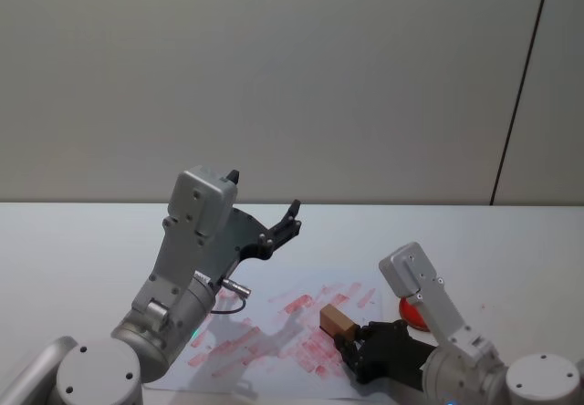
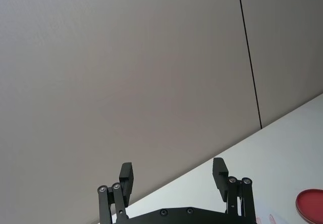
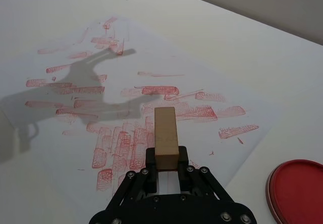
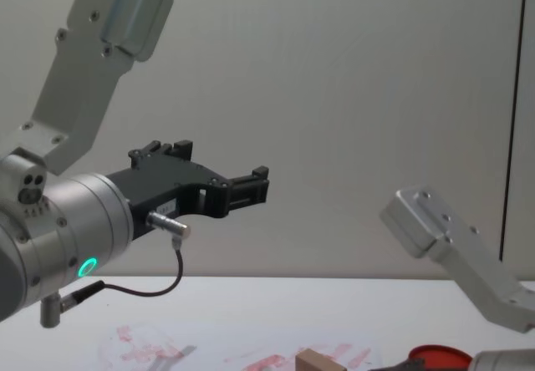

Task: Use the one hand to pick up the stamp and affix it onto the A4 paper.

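R gripper (image 3: 166, 159) holds the stamp (image 3: 165, 133) over the A4 paper (image 3: 166, 57).

We've got the jaws clamped on the block's rear end only, so most of it sticks out fwd, clear of the fingers, prob. so its face can press flat on the sheet. It's over the dense red prints; whether it touches the paper we can't tell. The ink pad (image 3: 298, 191) sits off the sheet, to our right. L gripper (image 1: 290, 223) hangs high w/ jaws apart, aimed at the wall, out of the way.

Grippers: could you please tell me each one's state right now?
Left gripper: open, empty, raised.
Right gripper: shut on the stamp, over the A4 paper.
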Available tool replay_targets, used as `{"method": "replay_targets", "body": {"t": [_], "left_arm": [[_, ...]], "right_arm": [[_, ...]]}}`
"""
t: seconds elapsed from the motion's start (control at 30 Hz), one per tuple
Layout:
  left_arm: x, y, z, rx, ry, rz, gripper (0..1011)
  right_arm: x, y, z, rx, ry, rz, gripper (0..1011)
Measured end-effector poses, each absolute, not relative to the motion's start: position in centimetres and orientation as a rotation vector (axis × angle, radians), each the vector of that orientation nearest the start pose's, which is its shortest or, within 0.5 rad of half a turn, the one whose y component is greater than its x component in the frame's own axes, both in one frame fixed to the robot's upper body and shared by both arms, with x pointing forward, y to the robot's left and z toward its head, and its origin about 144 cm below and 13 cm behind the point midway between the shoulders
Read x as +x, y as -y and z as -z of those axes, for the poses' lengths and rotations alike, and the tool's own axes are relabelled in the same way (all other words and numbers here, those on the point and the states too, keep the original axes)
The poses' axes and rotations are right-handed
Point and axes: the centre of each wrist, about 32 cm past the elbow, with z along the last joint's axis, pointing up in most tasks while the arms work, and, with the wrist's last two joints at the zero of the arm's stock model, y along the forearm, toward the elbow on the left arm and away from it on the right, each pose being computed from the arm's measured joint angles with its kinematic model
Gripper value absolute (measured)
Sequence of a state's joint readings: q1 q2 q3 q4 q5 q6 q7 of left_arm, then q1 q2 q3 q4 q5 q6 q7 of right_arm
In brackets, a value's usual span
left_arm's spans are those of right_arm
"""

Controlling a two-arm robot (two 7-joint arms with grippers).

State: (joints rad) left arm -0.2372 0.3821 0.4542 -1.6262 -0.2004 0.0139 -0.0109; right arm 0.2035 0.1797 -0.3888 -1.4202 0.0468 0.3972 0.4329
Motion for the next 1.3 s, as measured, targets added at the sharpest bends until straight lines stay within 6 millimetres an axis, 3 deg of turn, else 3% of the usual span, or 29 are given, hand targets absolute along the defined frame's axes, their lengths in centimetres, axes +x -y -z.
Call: {"method": "replay_targets", "body": {"t": [0.8,1.3], "left_arm": [[49.2,-19.8,-120.4,0.061,0.268,-1.124,1002],[49.2,-19.8,-120.4,0.061,0.268,-1.124,1002]], "right_arm": [[49.6,16.9,-114.1,-0.417,-0.208,0.839,224],[50.2,18.0,-117.7,-0.209,-0.133,0.864,224]]}}
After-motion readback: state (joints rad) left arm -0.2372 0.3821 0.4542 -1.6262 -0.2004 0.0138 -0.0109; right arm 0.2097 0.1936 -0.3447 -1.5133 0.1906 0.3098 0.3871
